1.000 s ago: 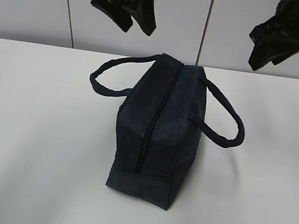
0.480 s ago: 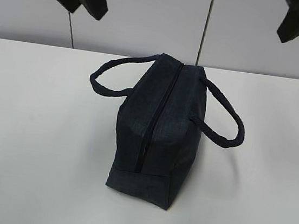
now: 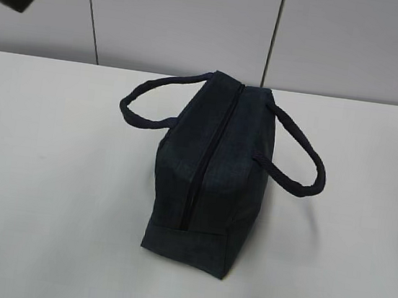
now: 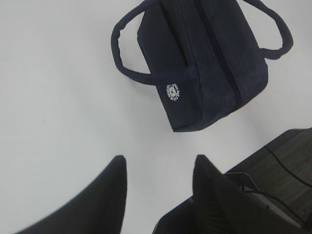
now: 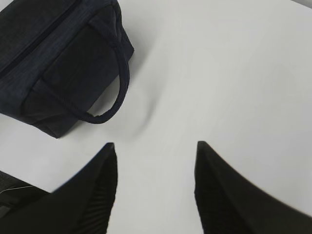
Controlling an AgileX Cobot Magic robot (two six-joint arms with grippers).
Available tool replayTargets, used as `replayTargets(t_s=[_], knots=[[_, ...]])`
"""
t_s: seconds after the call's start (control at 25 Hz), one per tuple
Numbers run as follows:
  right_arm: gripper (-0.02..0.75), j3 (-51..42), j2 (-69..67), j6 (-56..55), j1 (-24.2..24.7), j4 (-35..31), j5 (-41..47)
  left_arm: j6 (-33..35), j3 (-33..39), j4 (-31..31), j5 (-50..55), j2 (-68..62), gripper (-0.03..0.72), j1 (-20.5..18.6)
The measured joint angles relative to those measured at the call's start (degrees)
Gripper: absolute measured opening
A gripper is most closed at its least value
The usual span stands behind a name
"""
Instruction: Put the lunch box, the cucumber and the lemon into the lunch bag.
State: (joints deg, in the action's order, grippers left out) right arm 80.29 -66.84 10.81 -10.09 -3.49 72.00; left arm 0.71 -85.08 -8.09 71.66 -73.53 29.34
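Lunch bag [image 3: 210, 172] sitting zipped on the white table [image 3: 48, 196], handles drooping sideways, left gripper [image 4: 158, 165] and right gripper [image 5: 156, 151] both hanging spread apart, grasping nothing

The lunch bag [image 3: 210, 172] stands upright near the middle of the white desk [image 3: 48, 196], one narrow end turned toward the near edge. It is a dark navy, boxy fabric bag. A black zipper [image 3: 209, 157] runs along its top from far to near and is closed. One loop handle [image 3: 146, 102] droops to the left, the other [image 3: 299, 158] to the right. A small round white logo [image 4: 172, 91] sits on one side panel.
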Motion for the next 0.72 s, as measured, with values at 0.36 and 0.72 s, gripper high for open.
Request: replayTargets(t_s=[0.36, 0.72], knots=[[0.386, -10.1, 18.2, -0.3, 0.0, 0.0, 0.2, 0.0, 13.6, 0.0, 0.5, 19.5, 0.286, 0.0], [0.385, -22.5, 36.7, -0.6, 0.0, -2.4, 0.6, 0.7, 26.2, 0.0, 0.9, 41.4, 0.279, 0.0]])
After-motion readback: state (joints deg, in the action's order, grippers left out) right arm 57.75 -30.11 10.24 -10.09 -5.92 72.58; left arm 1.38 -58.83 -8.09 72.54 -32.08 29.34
